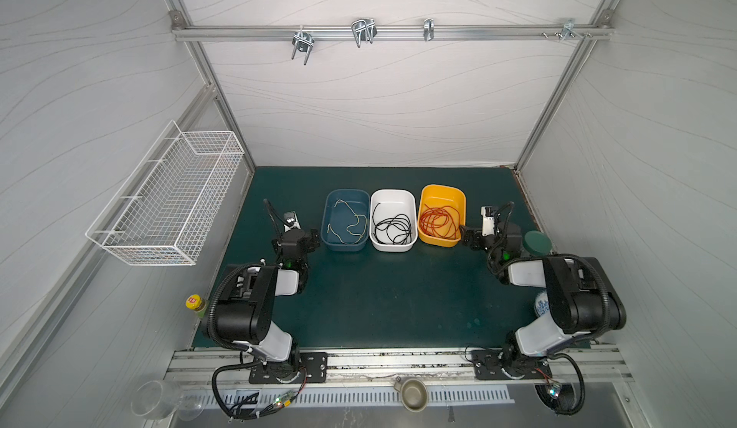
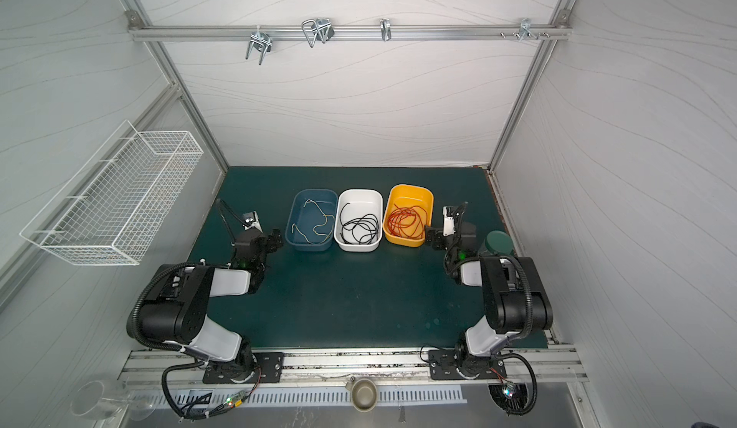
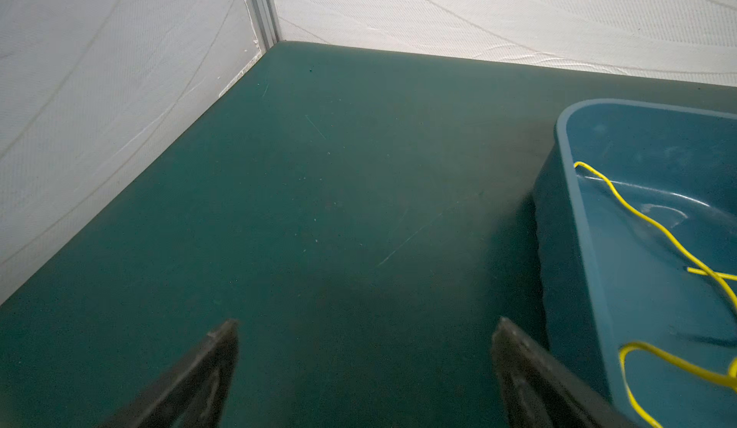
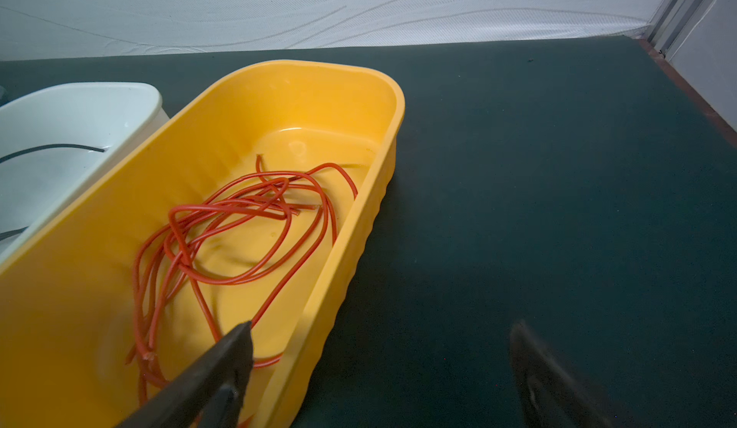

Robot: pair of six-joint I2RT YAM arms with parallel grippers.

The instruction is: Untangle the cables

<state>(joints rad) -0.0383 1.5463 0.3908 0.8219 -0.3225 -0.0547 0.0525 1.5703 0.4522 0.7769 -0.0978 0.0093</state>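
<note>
- left gripper [image 3: 369, 326]: stands wide open with nothing between its fingers, low over the bare green counter [image 3: 319, 206].
- right gripper [image 4: 383, 326]: likewise spread wide and gripping nothing. In the wrist view, one finger [image 4: 223, 358] shows in front of the inside of the yellow bin [image 4: 399, 103], its mate over the counter.
- between the two grippers, in both top views: three bins side by side in a close row, namely the blue bin [image 1: 346, 192], the white bin [image 1: 393, 192] and the yellow bin.
- pale yellow cable [image 1: 347, 222]: lies in loose bends in the blue bin, just beside the left gripper on its inner side and a little ahead of the fingertips.
- black cable [image 1: 393, 228]: coils in the white bin, about midway between the grippers and apart from both.
- red cable [image 4: 239, 226]: piles in overlapping loops in the yellow bin, just beside the right gripper on its inner side. Cannot tell whether it touches the nearer finger.
- each colour in its own bin, separate from the others.
</note>
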